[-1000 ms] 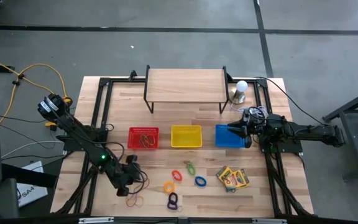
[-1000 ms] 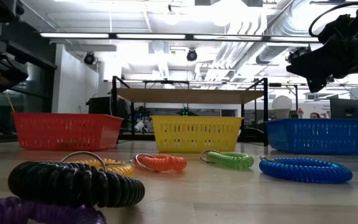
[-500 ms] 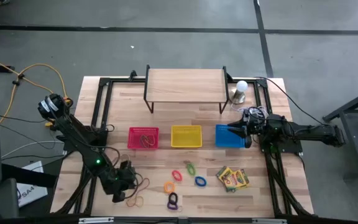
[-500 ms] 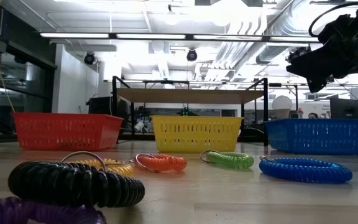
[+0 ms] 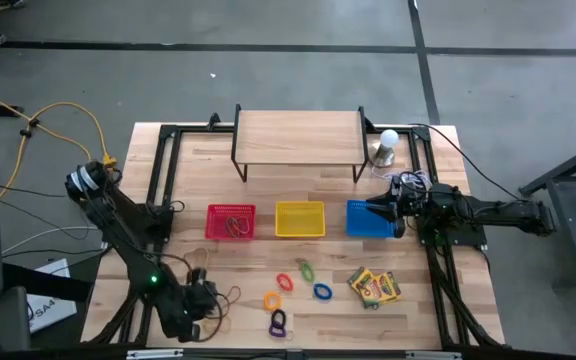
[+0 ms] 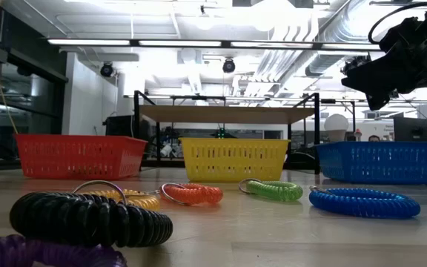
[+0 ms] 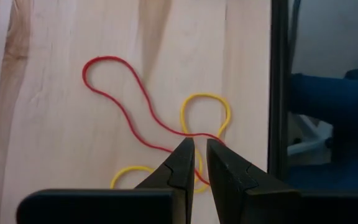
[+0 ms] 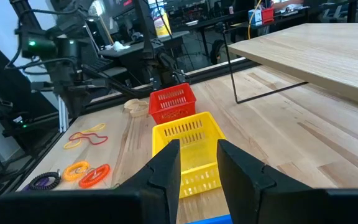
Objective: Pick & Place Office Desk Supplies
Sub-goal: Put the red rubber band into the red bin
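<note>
In the left wrist view my left gripper (image 7: 196,146) stands near the table's near-left corner (image 5: 198,305). Its fingers are only a narrow gap apart, right over a red rubber band (image 7: 114,93) and a yellow rubber band (image 7: 207,112) lying flat on the wood. Whether the tips touch them I cannot tell. My right gripper (image 5: 383,208) (image 8: 197,163) hovers open and empty above the blue basket (image 5: 363,228). Coiled rings lie on the table: orange (image 5: 285,282), green (image 5: 307,268), blue (image 5: 322,291), yellow (image 5: 272,299), purple (image 5: 278,322). Crayon boxes (image 5: 374,287) lie flat to their right.
A red basket (image 5: 231,221) holding rubber bands, a yellow basket (image 5: 300,219) and the blue basket stand in a row at mid-table. A wooden shelf (image 5: 298,138) stands at the far edge, with a white bulb (image 5: 388,142) and a wire tangle (image 5: 408,182) to its right. Black frame rails run along both sides.
My left gripper has moved a short way toward the table's near edge and a little left, coming over the rubber bands.
</note>
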Motion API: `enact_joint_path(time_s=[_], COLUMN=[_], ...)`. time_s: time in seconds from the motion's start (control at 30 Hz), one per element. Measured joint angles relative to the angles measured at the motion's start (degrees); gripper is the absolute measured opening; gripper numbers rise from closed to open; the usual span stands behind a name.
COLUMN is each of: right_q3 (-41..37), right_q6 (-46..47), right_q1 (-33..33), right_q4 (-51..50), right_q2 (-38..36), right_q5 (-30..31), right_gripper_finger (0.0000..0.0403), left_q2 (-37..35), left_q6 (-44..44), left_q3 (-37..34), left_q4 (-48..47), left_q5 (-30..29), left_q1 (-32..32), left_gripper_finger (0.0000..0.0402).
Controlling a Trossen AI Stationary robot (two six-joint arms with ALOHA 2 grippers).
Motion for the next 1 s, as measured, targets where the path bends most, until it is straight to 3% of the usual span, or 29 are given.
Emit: enact_joint_path(time_s=[0.23, 0.43, 1.0], right_q3=[0.0, 0.0, 0.0], right_q6=[0.0, 0.0, 0.0], right_q1=[0.0, 0.0, 0.0], right_q4=[0.0, 0.0, 0.0], right_q2=[0.0, 0.0, 0.0], right_q5=[0.0, 0.0, 0.0], right_gripper_finger=[0.0094, 0.0094, 0.0094], left_q2=[6.9, 8.8, 12.0], left_q6=[-9.4, -18.7, -23.1], left_q3=[6.8, 7.5, 7.5], left_q4=[-9.0, -11.8, -10.4], left_q5=[0.9, 5.6, 9.1], left_q1=[0.0, 0.8, 3.2], left_gripper_finger=[0.004, 0.004, 0.004])
